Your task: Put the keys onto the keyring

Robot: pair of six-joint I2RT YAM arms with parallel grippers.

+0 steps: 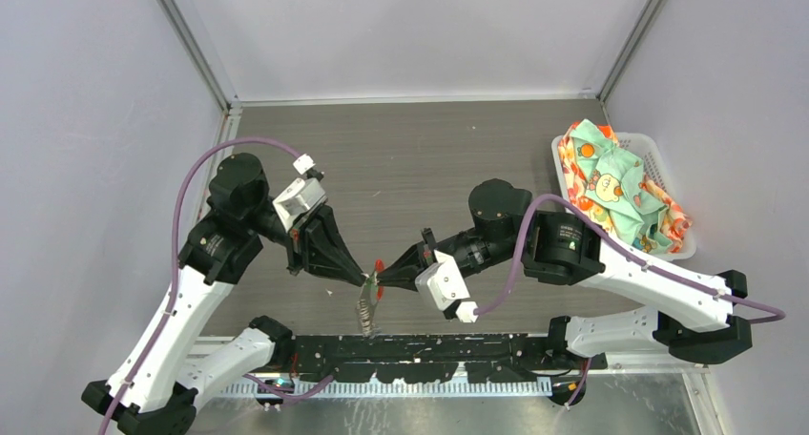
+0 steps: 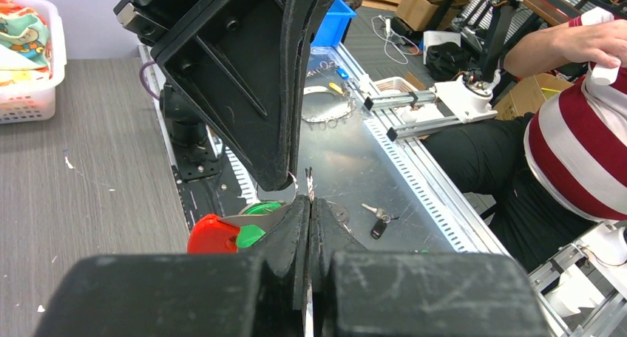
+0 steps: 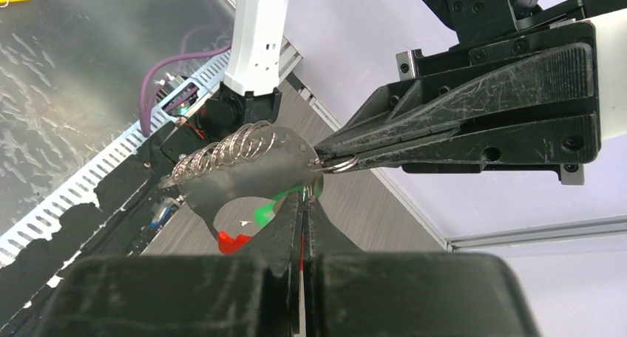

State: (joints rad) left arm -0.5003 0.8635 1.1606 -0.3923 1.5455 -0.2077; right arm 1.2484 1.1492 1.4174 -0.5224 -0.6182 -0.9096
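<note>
My two grippers meet tip to tip above the table's front middle. The left gripper [image 1: 365, 278] [image 2: 310, 202] is shut on a thin wire ring [image 3: 337, 163] at the keyring's end. The keyring's silvery chain [image 1: 365, 313] [image 3: 222, 152] hangs below. The right gripper [image 1: 383, 275] [image 3: 304, 202] is shut on a thin wire ring. A green-headed key [image 2: 251, 236] [image 3: 264, 215] hangs in the bunch beside a red-headed one, and a silver blade lies across both. How the keys sit on the ring is hidden by the fingers.
A white basket [image 1: 561, 151] with patterned cloth stands at the right back. A black rail [image 1: 429, 344] runs along the front edge just under the chain. Beyond it, on the metal bench, lies another small key bunch [image 2: 378, 220]. A person in a striped shirt [image 2: 569, 145] sits there.
</note>
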